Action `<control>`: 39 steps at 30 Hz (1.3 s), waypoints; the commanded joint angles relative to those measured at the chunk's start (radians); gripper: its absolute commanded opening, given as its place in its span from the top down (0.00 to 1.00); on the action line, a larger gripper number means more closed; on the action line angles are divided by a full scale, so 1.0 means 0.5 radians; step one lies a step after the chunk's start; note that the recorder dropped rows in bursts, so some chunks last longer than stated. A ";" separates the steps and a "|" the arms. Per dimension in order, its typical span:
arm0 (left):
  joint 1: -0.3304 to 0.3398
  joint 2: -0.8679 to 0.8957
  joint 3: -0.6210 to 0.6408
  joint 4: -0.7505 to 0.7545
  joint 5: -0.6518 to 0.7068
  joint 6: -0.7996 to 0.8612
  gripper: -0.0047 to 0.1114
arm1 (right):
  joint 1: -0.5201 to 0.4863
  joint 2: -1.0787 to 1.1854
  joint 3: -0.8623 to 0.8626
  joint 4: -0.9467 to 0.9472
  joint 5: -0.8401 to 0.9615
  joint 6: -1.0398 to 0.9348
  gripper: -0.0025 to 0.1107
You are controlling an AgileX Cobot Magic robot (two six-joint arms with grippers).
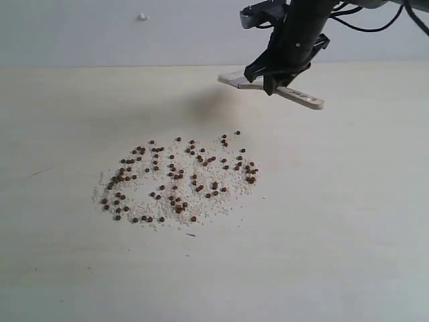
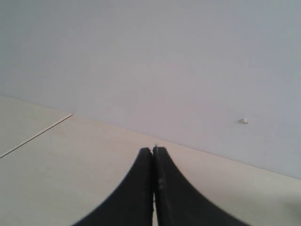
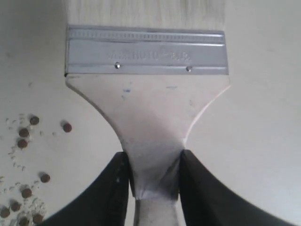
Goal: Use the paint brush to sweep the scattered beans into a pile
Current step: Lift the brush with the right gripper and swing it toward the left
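A: How much of the paint brush (image 3: 146, 101) shows?
B: The right wrist view's frame cuts off its bristle tips and handle end. In the exterior view the right gripper (image 1: 269, 84) covers its middle.
A: The beans (image 1: 177, 181)?
B: The whitish crumbs (image 1: 137, 191) among them are too fine to count. At eleven o'clock, a white speck (image 1: 142, 16) is unidentifiable.
A: And the left gripper (image 2: 153, 157)?
B: Blurred, base cut off.
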 commanded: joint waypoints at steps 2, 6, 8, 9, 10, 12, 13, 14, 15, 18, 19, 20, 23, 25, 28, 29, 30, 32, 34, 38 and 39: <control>-0.013 -0.013 -0.005 -0.003 -0.003 0.007 0.96 | -0.022 -0.310 0.354 -0.002 -0.172 -0.006 0.98; -0.013 -0.013 -0.005 -0.003 -0.003 0.007 0.96 | -0.022 -0.511 0.545 0.008 -0.132 -0.046 0.98; -0.013 -0.013 -0.005 -0.003 -0.003 0.007 0.96 | -0.022 -0.631 0.642 0.008 -0.145 -0.046 0.98; -0.013 -0.013 -0.005 -0.003 -0.003 0.007 0.96 | -0.017 -0.691 0.696 0.009 -0.154 -0.046 0.98; -0.013 -0.013 -0.005 -0.003 -0.003 0.007 0.96 | -0.017 -0.739 0.747 0.025 -0.162 -0.046 0.98; -0.013 -0.013 -0.005 -0.003 -0.003 0.007 0.96 | -0.017 -0.852 0.861 0.106 -0.172 -0.063 0.98; -0.013 -0.013 -0.005 -0.003 -0.003 0.007 0.96 | -0.017 -0.894 0.910 0.141 -0.172 -0.086 0.98; -0.013 -0.013 -0.005 -0.003 -0.003 0.007 0.96 | -0.017 -0.945 0.974 0.177 -0.172 -0.106 0.98; -0.013 -0.013 -0.005 -0.003 -0.003 0.007 0.96 | -0.017 -0.996 1.041 0.217 -0.172 -0.138 0.98; -0.013 -0.013 -0.005 -0.003 -0.003 0.007 0.96 | -0.017 -1.130 1.211 0.329 -0.172 -0.203 0.98; -0.013 -0.013 -0.005 -0.003 -0.003 0.007 0.96 | -0.017 -1.163 1.257 0.333 -0.172 -0.203 0.98; -0.013 -0.013 -0.005 -0.003 -0.003 0.007 0.96 | -0.017 -1.201 1.294 0.333 -0.151 -0.203 0.98; -0.013 -0.013 -0.005 -0.003 -0.003 0.011 0.96 | -0.017 -1.301 1.360 0.333 -0.013 -0.199 0.98; -0.013 -0.013 -0.005 -0.003 -0.003 0.011 0.96 | -0.002 -1.378 1.387 0.333 0.068 -0.199 0.98; -0.013 -0.013 -0.005 -0.003 -0.003 0.011 0.96 | 0.068 -1.491 1.400 0.320 0.136 -0.195 0.98; -0.013 -0.013 -0.005 -0.003 -0.003 0.011 0.96 | 0.094 -1.525 1.400 0.320 0.152 -0.195 0.98; -0.013 -0.013 -0.005 -0.003 -0.003 0.011 0.96 | 0.132 -1.553 1.400 0.320 0.177 -0.195 0.98; -0.013 -0.013 -0.005 -0.003 -0.003 0.011 0.96 | 0.190 -1.582 1.400 0.319 0.234 -0.180 0.98; -0.013 -0.013 -0.005 -0.003 -0.003 0.011 0.96 | 0.241 -1.586 1.400 0.315 0.314 -0.162 0.98; -0.013 -0.013 -0.005 -0.003 -0.003 0.011 0.96 | 0.315 -1.586 1.400 0.315 0.348 -0.162 0.98; -0.013 -0.013 -0.005 -0.003 -0.003 0.011 0.96 | 0.326 -1.586 1.400 0.315 0.348 -0.162 0.98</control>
